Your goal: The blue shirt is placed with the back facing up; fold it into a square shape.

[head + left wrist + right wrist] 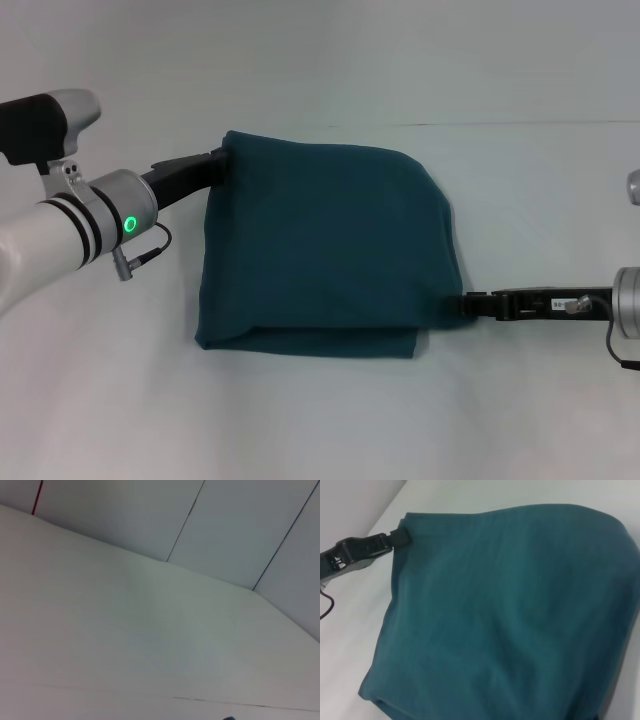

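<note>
Blue shirt (325, 245): lay on the white table (320, 420), folded into a thick, roughly square bundle, with a lower layer's edge showing along the near side.
Shirt's shape: the far right corner was rounded and puffed up, the near left corner squarer and flatter; the top layer draped over the layers beneath.
Left gripper (222, 160): was at the shirt's far left corner, its black fingers reaching in from the left and meeting the fabric edge; in the right wrist view the same gripper (400, 536) appeared pressed onto that corner, pinching the cloth.
Right gripper (462, 305): was at the shirt's near right corner, stretched low over the table from the right, its tips half open at the fabric where the top layer's edge ended.
Left arm (70, 225): white and silver, with a green light lit on its wrist ring, angled in from the left edge.
Left wrist view: showed only the bare white table (125, 645) and the panelled wall (225, 525) behind it.
Shirt in right wrist view (510, 615): filled most of the picture, plain teal, soft and matte.
</note>
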